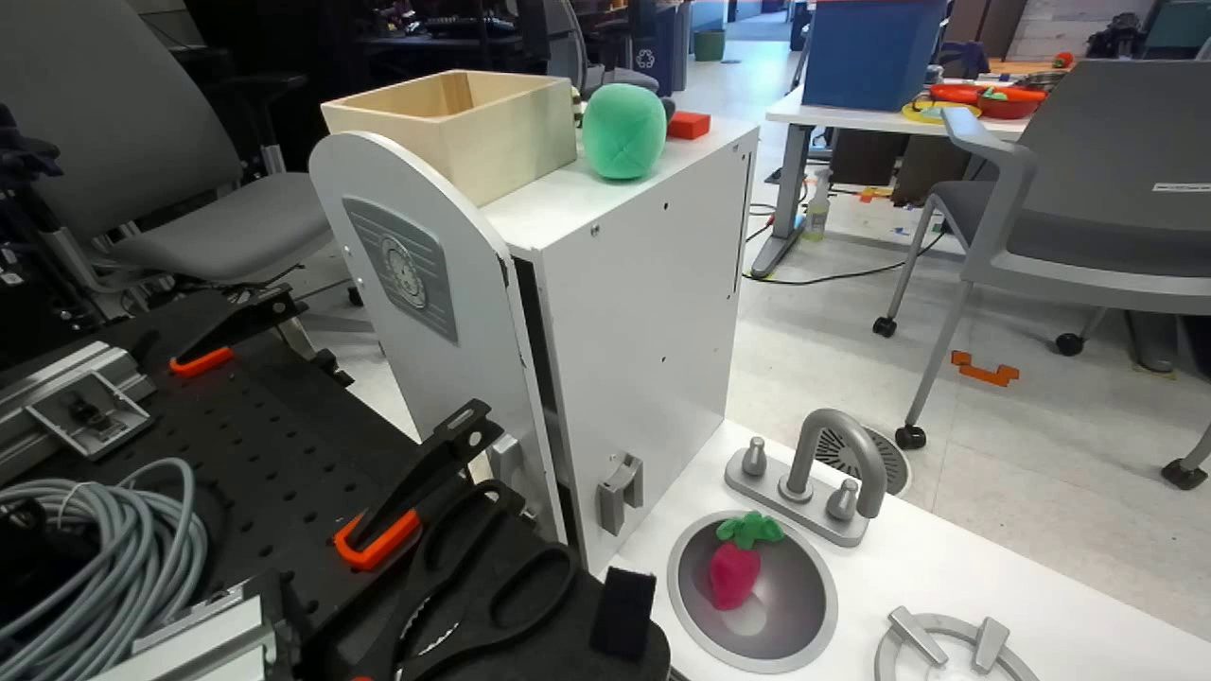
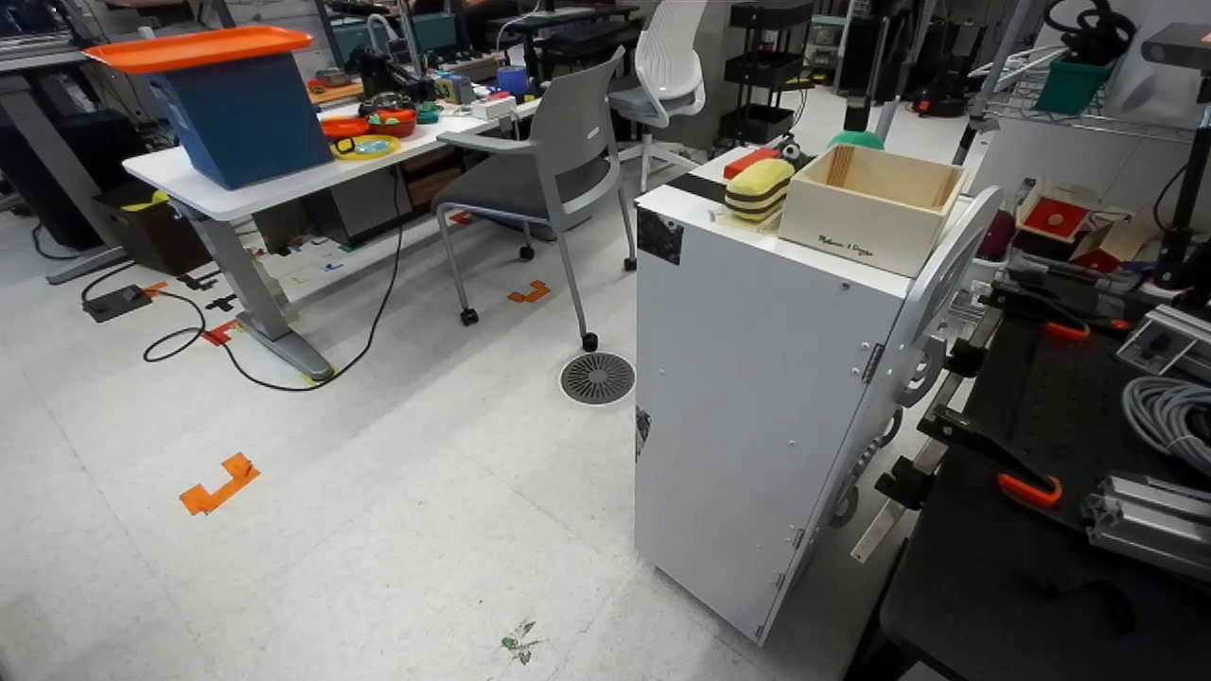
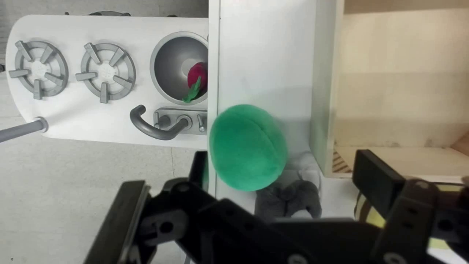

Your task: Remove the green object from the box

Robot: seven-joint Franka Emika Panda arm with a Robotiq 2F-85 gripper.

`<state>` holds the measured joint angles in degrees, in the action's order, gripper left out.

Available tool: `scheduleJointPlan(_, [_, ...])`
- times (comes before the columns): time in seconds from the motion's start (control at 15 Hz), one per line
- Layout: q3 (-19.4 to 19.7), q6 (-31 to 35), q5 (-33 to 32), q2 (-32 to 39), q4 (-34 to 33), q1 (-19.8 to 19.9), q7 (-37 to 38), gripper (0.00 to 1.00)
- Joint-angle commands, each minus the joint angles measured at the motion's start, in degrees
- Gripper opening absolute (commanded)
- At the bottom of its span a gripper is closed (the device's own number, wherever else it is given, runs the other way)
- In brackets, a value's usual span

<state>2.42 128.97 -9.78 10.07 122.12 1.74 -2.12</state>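
Observation:
The green object [image 1: 624, 130] is a round plush ball. It rests on the white cabinet's top, outside and beside the open wooden box [image 1: 520, 142]. In an exterior view, the ball [image 2: 857, 140] is mostly hidden behind the box [image 2: 851, 222]. In the wrist view, the ball [image 3: 249, 148] lies left of the box [image 3: 327, 95], whose visible inside is bare wood. My gripper [image 3: 288, 175] is open, with nothing between its fingertips. It is apart from the ball, whose lower part reaches towards the left finger. The right finger overlaps the box's near corner. The gripper is out of view in only one of the exterior views.
A yellow-and-brown striped plush [image 2: 760, 186], a red block [image 2: 750, 162] and a grey plush [image 3: 287, 198] also lie on the cabinet top [image 1: 558, 200]. Below stand a faucet [image 1: 837, 454] and a sink [image 1: 821, 619] holding a pink radish [image 1: 734, 573].

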Motion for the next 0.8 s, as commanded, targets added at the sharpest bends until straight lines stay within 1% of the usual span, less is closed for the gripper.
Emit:
scheduleJointPlan(0.0, [-0.46,-1.25,0.49,-3.35,1.94,-0.22,-1.11,1.00])
scheduleJointPlan(0.2, [-0.84,-2.19,0.33,-6.01,3.58,-0.82,0.50,1.00])
scheduleJointPlan(0.73, [-2.36,-4.25,0.86,-13.44,7.90,-1.43,0.40,1.00])
